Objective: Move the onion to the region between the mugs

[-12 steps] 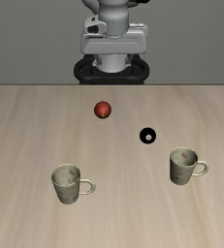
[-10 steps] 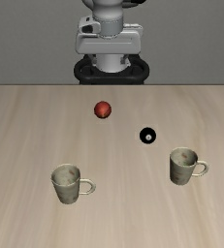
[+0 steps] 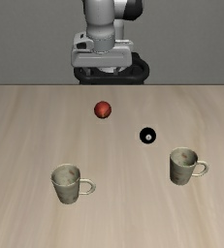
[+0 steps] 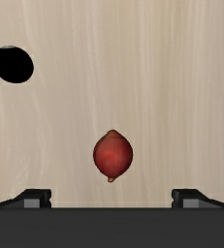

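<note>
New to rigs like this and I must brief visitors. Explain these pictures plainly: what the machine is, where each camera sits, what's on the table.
This is a simulated robot arm with a two-finger gripper at its end. One picture looks at the robot from the front and above; the other comes from a camera on the gripper, looking down past its fingertips. On the wooden table lie a red onion, a black ball and two grey mugs, one mug toward the exterior view's left, another mug toward its right. The gripper hangs open above the onion, holding nothing. The onion belongs between the mugs; it is not there yet.
</note>
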Available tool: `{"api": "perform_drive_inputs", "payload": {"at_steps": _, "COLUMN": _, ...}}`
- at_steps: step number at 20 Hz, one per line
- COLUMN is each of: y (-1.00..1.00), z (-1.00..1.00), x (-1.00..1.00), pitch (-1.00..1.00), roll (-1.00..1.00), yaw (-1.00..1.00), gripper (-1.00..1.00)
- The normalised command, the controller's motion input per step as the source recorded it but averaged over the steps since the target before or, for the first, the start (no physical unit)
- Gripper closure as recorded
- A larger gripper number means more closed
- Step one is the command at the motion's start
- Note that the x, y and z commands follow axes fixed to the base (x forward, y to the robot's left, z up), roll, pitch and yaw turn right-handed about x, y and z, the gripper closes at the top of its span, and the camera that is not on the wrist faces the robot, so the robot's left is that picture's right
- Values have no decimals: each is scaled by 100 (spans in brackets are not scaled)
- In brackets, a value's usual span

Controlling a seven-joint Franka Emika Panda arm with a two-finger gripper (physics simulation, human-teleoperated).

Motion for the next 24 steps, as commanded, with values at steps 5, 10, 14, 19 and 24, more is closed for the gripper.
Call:
{"api": "perform_drive_inputs", "payload": {"at_steps": 5, "y": 0, "z": -100, "x": 0, "pitch": 0, "roll": 0, "yaw": 0, "gripper": -100}}
{"api": "perform_drive_inputs", "payload": {"at_steps": 10, "y": 0, "z": -100, "x": 0, "pitch": 0, "roll": 0, "yaw": 0, "gripper": -100}}
{"api": "perform_drive_inputs", "payload": {"at_steps": 14, "y": 0, "z": -25, "x": 0, "pitch": 0, "roll": 0, "yaw": 0, "gripper": 100}}
{"api": "perform_drive_inputs", "payload": {"at_steps": 19, "y": 0, "z": 20, "x": 40, "pitch": 0, "roll": 0, "yaw": 0, "gripper": 100}}
{"api": "perform_drive_inputs", "payload": {"at_steps": 24, "y": 0, "z": 0, "x": 100, "pitch": 0, "roll": 0, "yaw": 0, "gripper": 100}}
